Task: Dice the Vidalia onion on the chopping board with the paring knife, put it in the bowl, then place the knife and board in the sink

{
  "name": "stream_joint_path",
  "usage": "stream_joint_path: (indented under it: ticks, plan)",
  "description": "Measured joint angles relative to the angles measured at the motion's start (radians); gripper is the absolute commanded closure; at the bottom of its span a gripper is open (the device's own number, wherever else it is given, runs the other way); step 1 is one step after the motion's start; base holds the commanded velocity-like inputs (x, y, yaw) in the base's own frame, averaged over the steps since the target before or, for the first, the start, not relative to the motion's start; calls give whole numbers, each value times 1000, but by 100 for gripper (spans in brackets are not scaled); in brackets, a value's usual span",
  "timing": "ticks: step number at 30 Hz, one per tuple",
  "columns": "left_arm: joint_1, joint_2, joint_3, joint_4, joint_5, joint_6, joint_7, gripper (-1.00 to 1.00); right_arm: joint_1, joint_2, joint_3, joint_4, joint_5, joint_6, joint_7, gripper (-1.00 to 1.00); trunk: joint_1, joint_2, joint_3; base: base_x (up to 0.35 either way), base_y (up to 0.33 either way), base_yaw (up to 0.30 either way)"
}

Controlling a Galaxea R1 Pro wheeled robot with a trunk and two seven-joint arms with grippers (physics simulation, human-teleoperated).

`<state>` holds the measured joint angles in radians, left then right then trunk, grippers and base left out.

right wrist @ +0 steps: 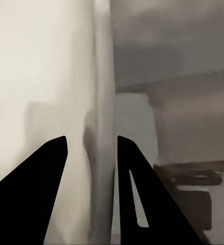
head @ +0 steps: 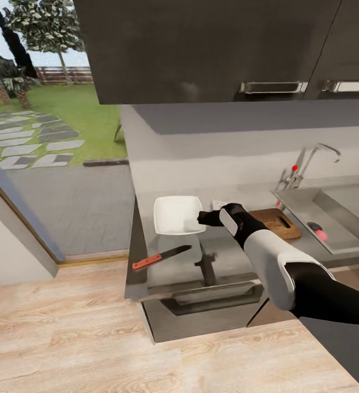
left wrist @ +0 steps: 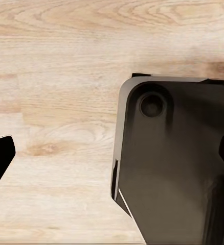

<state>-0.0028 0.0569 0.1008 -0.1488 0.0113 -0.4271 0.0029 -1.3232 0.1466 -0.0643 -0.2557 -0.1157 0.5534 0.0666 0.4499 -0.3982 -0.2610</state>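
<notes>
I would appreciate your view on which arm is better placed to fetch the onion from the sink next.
The right. Its end effector is already over the countertop holding the bowl's rim, on the sink side where the onion lies. The left end effector points down at the wooden floor.

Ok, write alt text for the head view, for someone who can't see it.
The right gripper reaches over the grey countertop, holding the white bowl by its rim. The paring knife lies near the front edge, the chopping board beside the sink, with the Vidalia onion inside.
</notes>
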Motion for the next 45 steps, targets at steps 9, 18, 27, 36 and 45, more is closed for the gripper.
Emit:
stream_joint_path:
  ticks: [9, 18, 27, 36, 45]
  plan:
    - [0, 0, 2, 0, 1, 0, 0, -100, 0, 0, 1, 6, 1, 0, 1, 100, 0, 0, 0, -31, 0, 0]
    - [0, 0, 2, 0, 1, 0, 0, -100, 0, 2, 1, 7, 0, 0, 1, 100, 0, 0, 0, 0, 0, 142]
    - [0, 0, 2, 0, 1, 0, 0, -100, 0, 1, 1, 7, 1, 0, 1, 100, 0, 0, 0, 0, 0, 193]
    - [0, 0, 2, 0, 1, 2, 0, -100, 0, -1, 0, 7, 1, -2, 0, 100, -1, 0, 0, 76, -34, 20]
    - [0, 0, 2, 0, 1, 0, 0, -100, 0, -2, 0, 7, 1, -2, 0, 100, 0, 0, 0, 25, -19, -93]
